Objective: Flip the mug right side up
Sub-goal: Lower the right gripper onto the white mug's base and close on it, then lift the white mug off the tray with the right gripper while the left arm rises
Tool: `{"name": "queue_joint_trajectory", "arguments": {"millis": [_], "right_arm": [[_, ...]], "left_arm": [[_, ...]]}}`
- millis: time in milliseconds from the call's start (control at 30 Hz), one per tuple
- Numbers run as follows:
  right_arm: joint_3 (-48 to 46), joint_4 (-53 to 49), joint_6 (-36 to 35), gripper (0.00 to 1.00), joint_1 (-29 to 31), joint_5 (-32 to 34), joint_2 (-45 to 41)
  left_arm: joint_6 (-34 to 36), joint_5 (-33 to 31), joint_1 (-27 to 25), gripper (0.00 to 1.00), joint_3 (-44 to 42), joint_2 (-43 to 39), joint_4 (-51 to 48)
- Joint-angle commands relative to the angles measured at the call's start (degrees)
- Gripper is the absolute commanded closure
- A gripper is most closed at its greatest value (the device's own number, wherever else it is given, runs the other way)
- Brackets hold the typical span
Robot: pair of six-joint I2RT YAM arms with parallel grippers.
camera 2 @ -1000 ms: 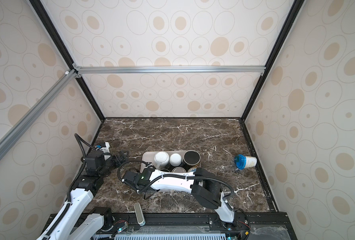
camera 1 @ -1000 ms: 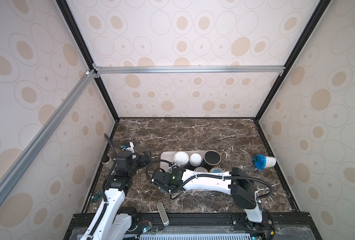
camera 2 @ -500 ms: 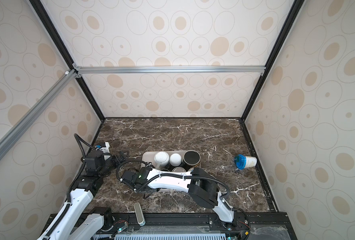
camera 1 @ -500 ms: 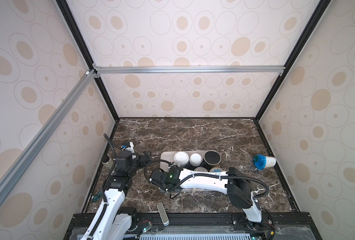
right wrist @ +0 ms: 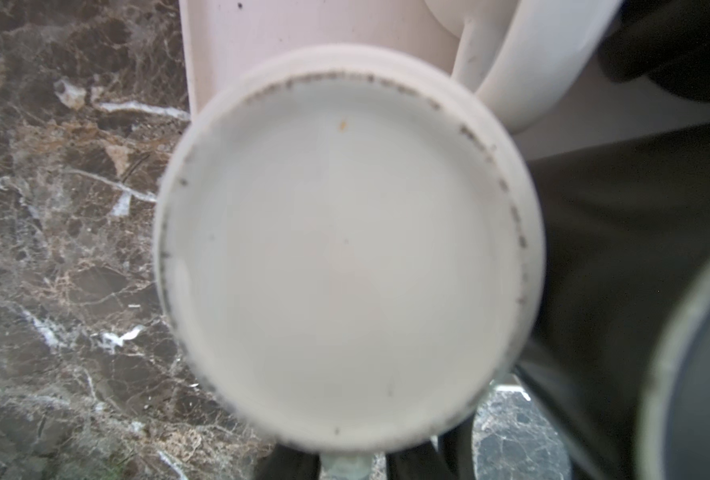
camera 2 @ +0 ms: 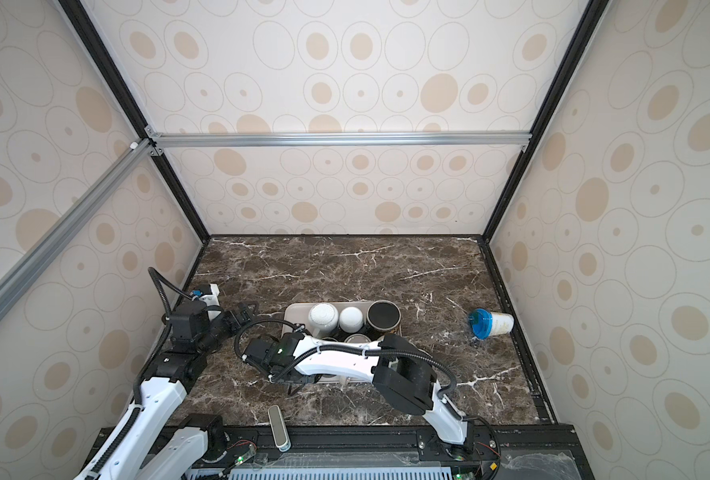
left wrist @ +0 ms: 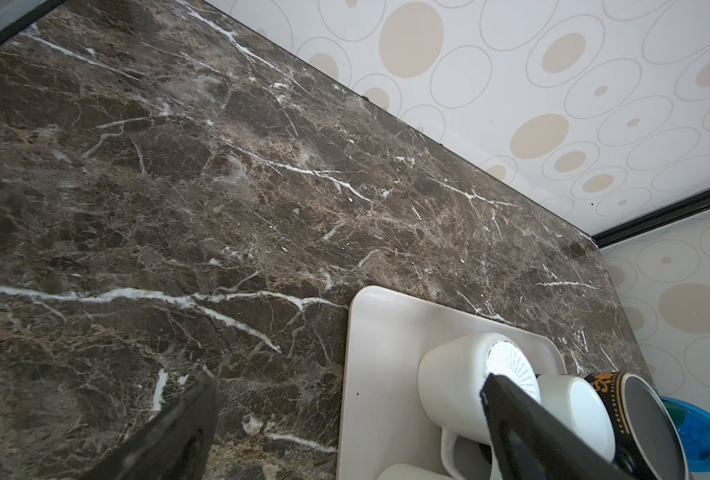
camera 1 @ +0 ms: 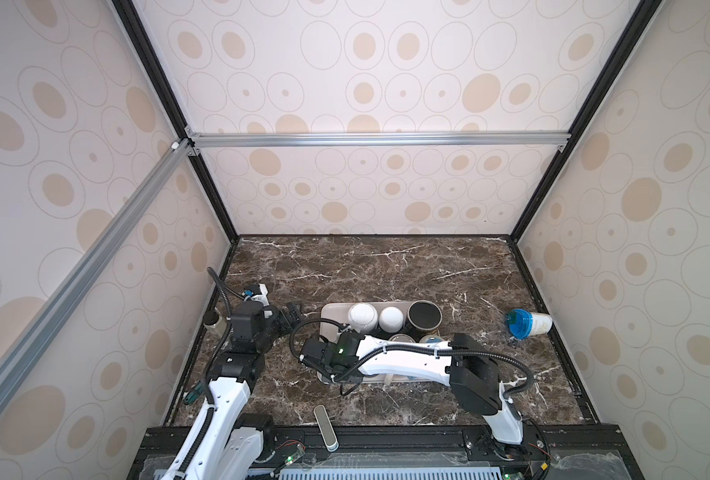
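**Inspector:** Location and condition of the item?

**Assessor:** White glazed mug (right wrist: 345,249), base up, at a corner of the flat beige tray (left wrist: 369,332). Dark specks ring its foot.

**Inspector:** Hands?

**Assessor:** The right hand (camera 1: 333,372) is directly over it, but I cannot tell whether it grips. The left hand (camera 1: 293,313) is spread wide and empty, beside the tray.

**Inspector:** Hazards?

**Assessor:** Probably a slip on the smooth wall mid-turn, or a knock against the neighbouring white upturned mug (right wrist: 532,62) just beside it.

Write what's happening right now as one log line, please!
left fingers: open, beside beige rectangular tray | right fingers: above upside-down white ceramic mug at tray corner, grip unclear | mug: not yet right side up
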Motion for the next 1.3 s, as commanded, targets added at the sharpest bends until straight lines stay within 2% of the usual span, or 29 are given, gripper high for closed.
{"name": "queue_joint_trajectory", "arguments": {"millis": [0,200,367,467,633,767,867,933,1033,1100,1200,1267], "right_arm": [[0.34,-1.29,0.81,0.78,-0.59,0.39,1.28],[-0.7,0.57,-0.81,1.0,-1.01,2.17,-0.81],[-1.07,3.71,-6.33,1.0,-1.89,4.48,-5.21],[-2.39,8.6,-12.24,1.0,-2.46,5.76,-9.49],[-6.05,17.53,-19.83,1.0,-6.28,1.84,-16.88],[-8.09,22.56,-24.2,1.0,-12.69,-2.99,-21.98],[-9.15,28.18,-26.91,1.0,-17.86,-9.16,-24.55],[-9.11,31.62,-29.1,1.0,-21.18,-14.02,-25.5],[-10.01,37.55,-31.39,1.0,-26.25,-20.9,-26.93],[-10.06,38.77,-32.05,1.0,-28.91,-21.8,-27.72],[-14.18,47.48,-32.77,1.0,-32.87,-25.91,-29.99],[-18.94,55.97,-31.61,1.0,-35.6,-30.11,-31.87]], "left_arm": [[-0.45,-0.09,0.38,0.0,0.11,-0.52,1.13],[-0.22,-1.43,0.38,0.0,0.49,-1.07,0.37],[-0.25,-4.55,0.31,0.0,1.28,-1.04,-0.09],[-0.82,-5.75,0.34,0.0,3.57,-0.62,-0.42],[-1.16,-7.81,0.35,0.0,11.69,1.42,-3.04],[0.8,-11.48,0.39,0.0,18.87,2.37,-4.76],[3.26,-12.09,0.3,0.0,24.38,4.33,-5.98],[5.58,-8.81,0.36,0.0,27.25,6.31,-5.56],[8.06,-0.06,0.38,0.0,30.49,10.08,-4.32],[8.13,4.35,0.33,0.01,30.77,11.7,-2.07],[4.99,10.28,0.37,0.01,29.37,13.86,4.45],[0.15,15.01,0.32,0.02,26.7,15.54,11.84]]}}
